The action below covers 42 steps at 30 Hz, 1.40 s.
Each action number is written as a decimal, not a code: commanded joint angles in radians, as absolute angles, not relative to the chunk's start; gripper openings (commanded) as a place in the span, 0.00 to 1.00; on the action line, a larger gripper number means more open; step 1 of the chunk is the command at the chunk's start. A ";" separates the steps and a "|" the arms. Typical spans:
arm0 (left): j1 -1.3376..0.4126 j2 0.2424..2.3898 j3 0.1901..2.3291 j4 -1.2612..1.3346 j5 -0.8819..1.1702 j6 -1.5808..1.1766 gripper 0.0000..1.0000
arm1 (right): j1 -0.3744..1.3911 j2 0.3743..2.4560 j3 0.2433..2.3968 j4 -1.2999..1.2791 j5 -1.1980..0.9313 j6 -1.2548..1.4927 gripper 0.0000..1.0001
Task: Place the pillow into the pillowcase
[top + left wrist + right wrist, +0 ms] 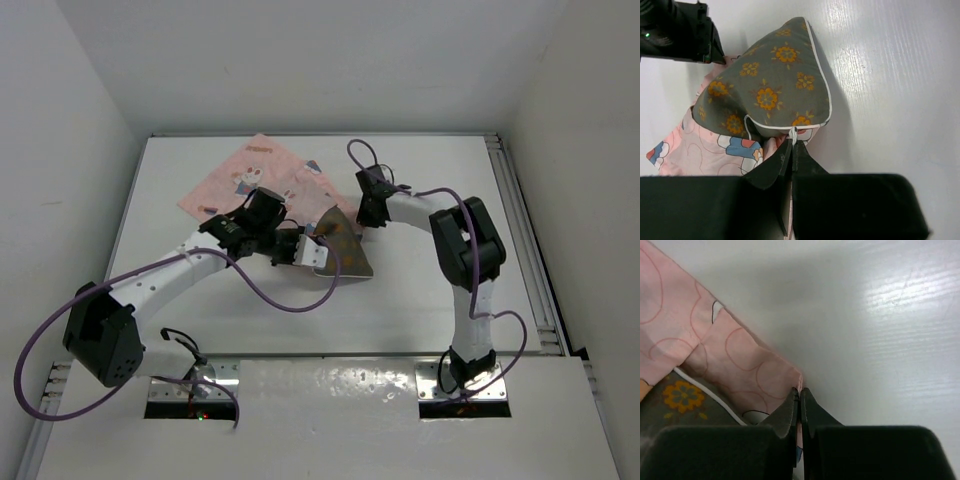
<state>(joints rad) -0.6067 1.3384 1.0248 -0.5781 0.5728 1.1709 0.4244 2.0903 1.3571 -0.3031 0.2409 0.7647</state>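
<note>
The white table (400, 320) fills most of the top view. The pink pillowcase (260, 175) lies spread toward its upper left, reaching down to the centre. At the centre sits the olive, orange-flowered pillow (342, 248), tipped up on the case's near edge. In the right wrist view, pink cloth (740, 360) laps over the pillow's corner (685, 400). The left gripper (791, 145) is pinched tight on the pillow's piped edge. The right gripper (800, 390) is likewise pressed together on the case's hem.
</note>
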 commanded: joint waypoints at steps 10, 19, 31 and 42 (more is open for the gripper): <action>-0.465 1.318 1.238 -0.192 0.565 0.492 0.00 | 0.302 1.564 1.135 -0.109 0.003 0.723 0.00; -0.269 1.299 1.371 0.194 0.659 0.032 0.00 | 0.180 1.281 1.227 -0.126 -0.069 0.698 0.00; -0.262 1.273 1.359 0.466 0.743 0.032 0.00 | 0.184 1.174 1.316 -0.132 -0.041 0.657 0.00; -0.253 1.266 1.367 0.699 0.595 0.173 0.00 | 0.210 1.146 1.477 -0.178 -0.003 0.580 0.00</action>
<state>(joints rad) -0.2668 1.3170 1.3258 0.4427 0.6895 0.0849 0.2123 1.1896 1.3624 -0.2607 -0.0429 0.6285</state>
